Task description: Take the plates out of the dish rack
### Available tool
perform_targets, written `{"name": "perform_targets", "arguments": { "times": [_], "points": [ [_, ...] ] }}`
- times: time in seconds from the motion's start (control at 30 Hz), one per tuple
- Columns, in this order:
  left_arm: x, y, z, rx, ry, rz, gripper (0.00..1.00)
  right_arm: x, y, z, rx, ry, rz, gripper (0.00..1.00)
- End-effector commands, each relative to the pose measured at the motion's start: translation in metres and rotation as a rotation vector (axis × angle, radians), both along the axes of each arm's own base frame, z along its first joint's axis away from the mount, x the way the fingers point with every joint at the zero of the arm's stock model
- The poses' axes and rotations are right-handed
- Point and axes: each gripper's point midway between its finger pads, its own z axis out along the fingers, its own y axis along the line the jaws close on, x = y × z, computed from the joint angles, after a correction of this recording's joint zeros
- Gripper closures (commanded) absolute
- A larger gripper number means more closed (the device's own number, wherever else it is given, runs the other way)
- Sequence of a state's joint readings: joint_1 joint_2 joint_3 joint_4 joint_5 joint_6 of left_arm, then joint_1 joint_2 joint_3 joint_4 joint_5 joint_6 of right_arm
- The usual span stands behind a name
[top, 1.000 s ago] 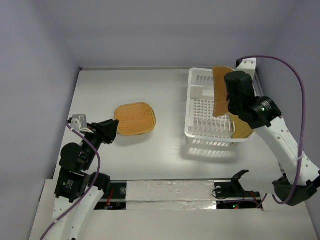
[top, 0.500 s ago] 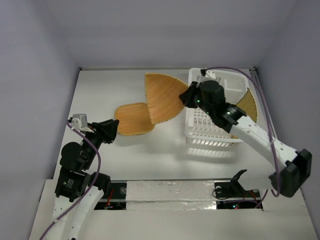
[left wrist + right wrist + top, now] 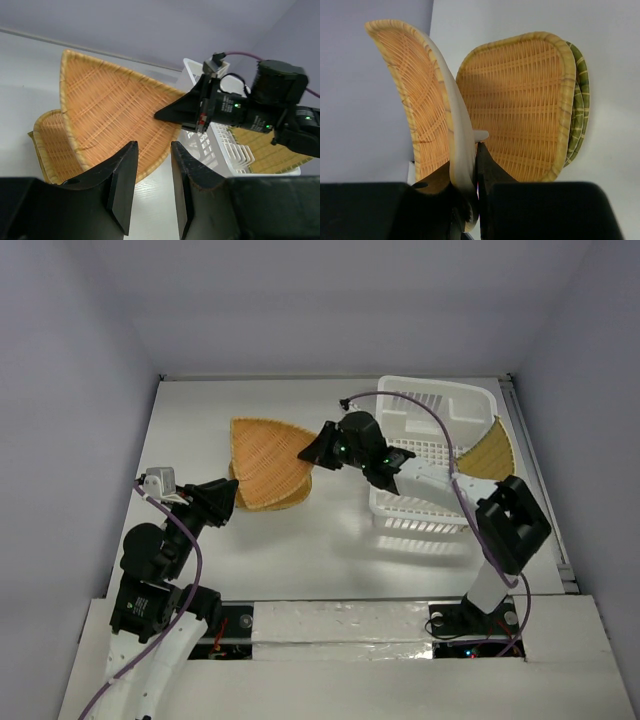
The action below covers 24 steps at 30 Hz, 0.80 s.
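Observation:
My right gripper (image 3: 322, 446) is shut on the edge of a woven orange-tan plate (image 3: 262, 452) and holds it tilted over a second plate (image 3: 280, 496) that lies flat on the table. In the right wrist view the held plate (image 3: 427, 95) stands edge-on between the fingers (image 3: 487, 172), with the lying plate (image 3: 520, 100) behind it. A third plate (image 3: 490, 450) leans at the right side of the white dish rack (image 3: 440, 382). My left gripper (image 3: 226, 498) stands open and empty just left of the lying plate (image 3: 47, 150).
The dish rack (image 3: 227, 150) stands at the table's right, close to the right wall. A purple cable (image 3: 440, 430) loops across the rack from the right arm. The arm bases and a foil-covered strip (image 3: 340, 620) line the near edge.
My right arm has swung left from the rack with the plate in its grip and brought it down over the plate on the table. The left arm has not moved.

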<state>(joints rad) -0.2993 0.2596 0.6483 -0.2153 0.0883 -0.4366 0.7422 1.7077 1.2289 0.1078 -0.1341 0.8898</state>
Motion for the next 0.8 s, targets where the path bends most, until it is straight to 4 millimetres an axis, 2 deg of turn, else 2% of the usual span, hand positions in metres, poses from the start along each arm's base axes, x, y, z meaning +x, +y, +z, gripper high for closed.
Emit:
{"name": "perform_targets", "arguments": {
  "times": [0.0, 0.07, 0.23, 0.5, 0.67, 0.73, 0.77],
  "points": [
    [0.002, 0.002, 0.010, -0.013, -0.029, 0.013, 0.70, 0.006, 0.034, 0.068, 0.228, -0.083, 0.054, 1.00],
    [0.002, 0.002, 0.010, -0.012, -0.031, 0.013, 0.70, 0.010, 0.039, 0.062, 0.226, -0.069, 0.057, 1.00],
    [0.002, 0.002, 0.011, -0.013, -0.034, 0.012, 0.70, 0.015, 0.048, 0.029, 0.201, -0.007, 0.067, 1.00],
    [0.001, 0.002, 0.011, -0.014, -0.036, 0.012, 0.70, 0.013, 0.051, -0.011, 0.157, 0.053, 0.085, 0.90],
    [0.001, 0.002, 0.011, -0.015, -0.037, 0.012, 0.70, 0.008, 0.049, -0.031, 0.135, 0.083, 0.090, 0.78],
    [0.001, 0.002, 0.012, -0.017, -0.038, 0.011, 0.70, 0.008, 0.047, -0.036, 0.120, 0.087, 0.085, 0.71],
    [0.001, 0.002, 0.012, -0.017, -0.038, 0.011, 0.70, 0.008, 0.044, -0.039, 0.102, 0.085, 0.079, 0.64]
  ]
}}
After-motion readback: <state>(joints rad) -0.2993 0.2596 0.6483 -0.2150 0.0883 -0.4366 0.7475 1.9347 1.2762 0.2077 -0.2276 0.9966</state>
